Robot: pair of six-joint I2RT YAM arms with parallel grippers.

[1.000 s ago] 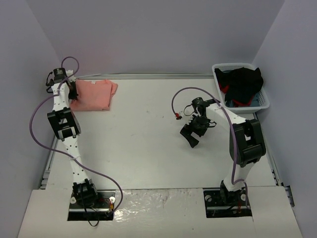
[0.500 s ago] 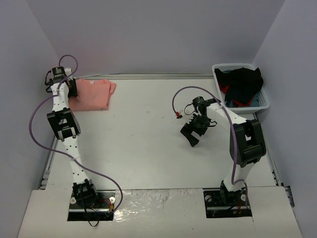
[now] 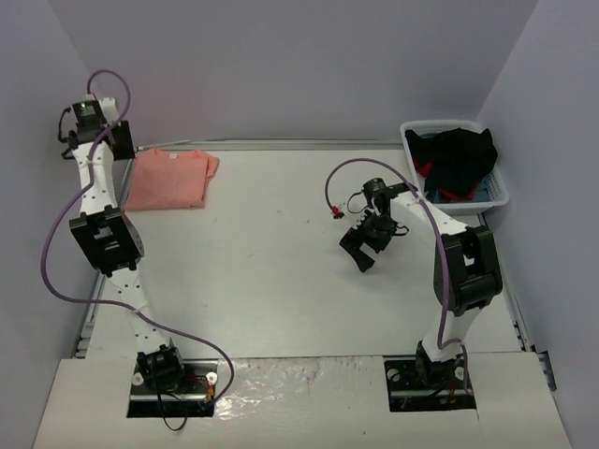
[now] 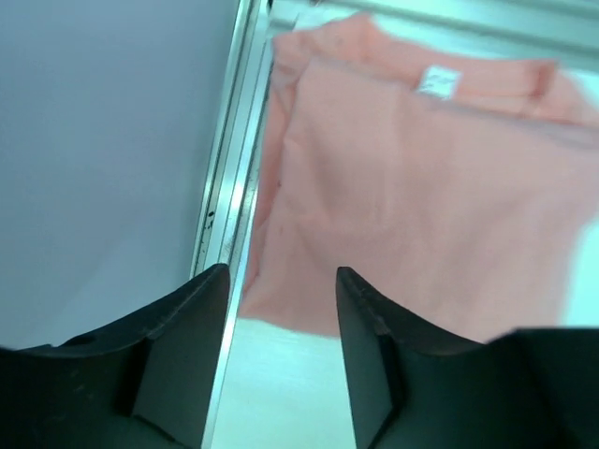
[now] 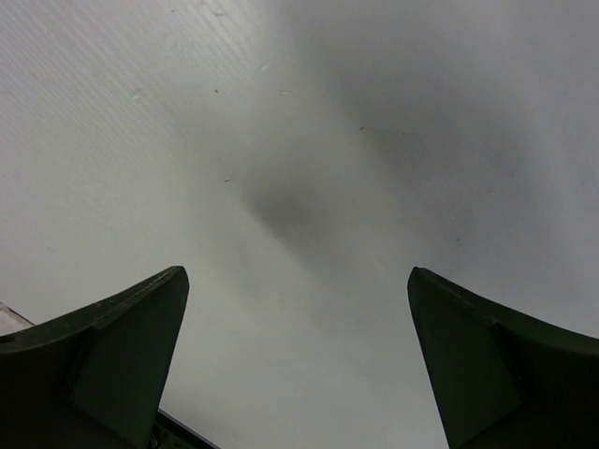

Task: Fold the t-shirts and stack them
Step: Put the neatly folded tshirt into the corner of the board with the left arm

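Shirt [image 3: 168, 180], salmon pink, lies folded flat in the far left corner of the surface [image 3: 281, 271], one edge along the left rail. You could judge it parked there as the base of the stack. Your left end effector [image 4: 279, 285] hovers above the shirt's near left corner without touching it, fingers partly apart and holding nothing. Your right end effector [image 5: 295, 281] hangs over bare surface right of centre, spread wide and empty, well apart from the shirt. Basket [image 3: 413, 142] at the far right corner holds dark clothes [image 3: 459, 157], probably next to fold.
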